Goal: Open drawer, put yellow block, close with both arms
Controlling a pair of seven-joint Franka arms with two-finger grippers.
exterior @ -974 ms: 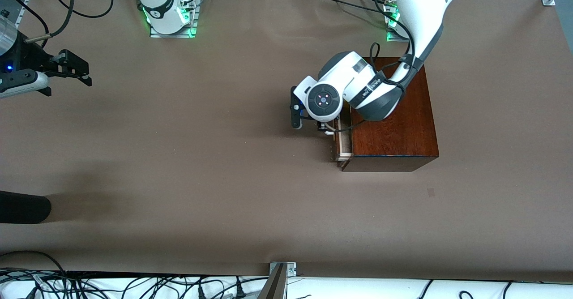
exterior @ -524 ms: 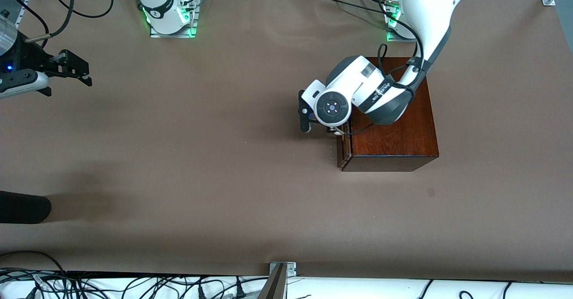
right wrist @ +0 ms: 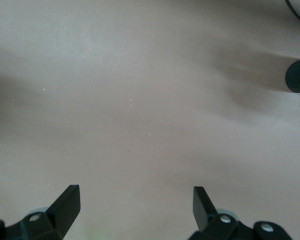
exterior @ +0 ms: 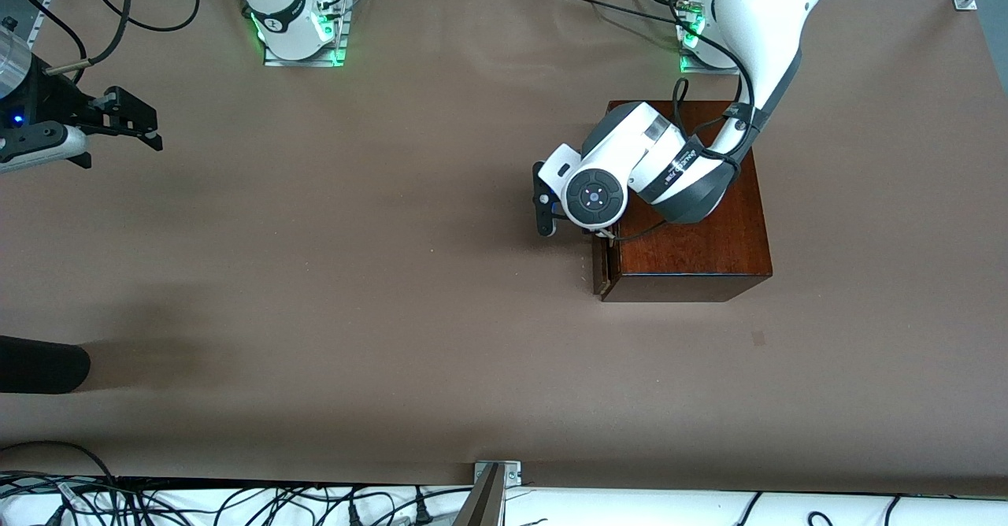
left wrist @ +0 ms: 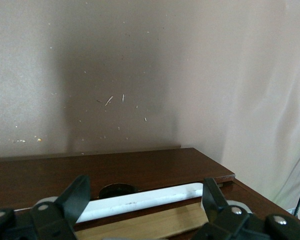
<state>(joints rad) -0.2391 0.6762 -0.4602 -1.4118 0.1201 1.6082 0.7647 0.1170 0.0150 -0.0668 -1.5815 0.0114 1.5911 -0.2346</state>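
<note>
Brown table (exterior: 354, 274): left pincer (left wrist: 142, 197) spread astride seemingly near-shut drawer's (exterior: 600, 262) handle (left wrist: 140, 202).

The left gripper (left wrist: 142, 197) fills the lower edge of the left wrist view, its two black fingers (left wrist: 76, 196) spread wide apart, one on each side of the white bar handle (left wrist: 145, 202). The handle lies across the gap between them, and neither finger visibly presses on it. The handle sits on the dark reddish-brown front (left wrist: 105, 172) of the drawer (left wrist: 150, 226), and a strip of the drawer's pale wood shows just under the bar (whether the drawer is fully shut cannot be told here). A dark round recess (left wrist: 116, 189) shows in the front beside the handle. The brown table cover (left wrist: 140, 75), speckled with pale flecks, takes up the rest
</note>
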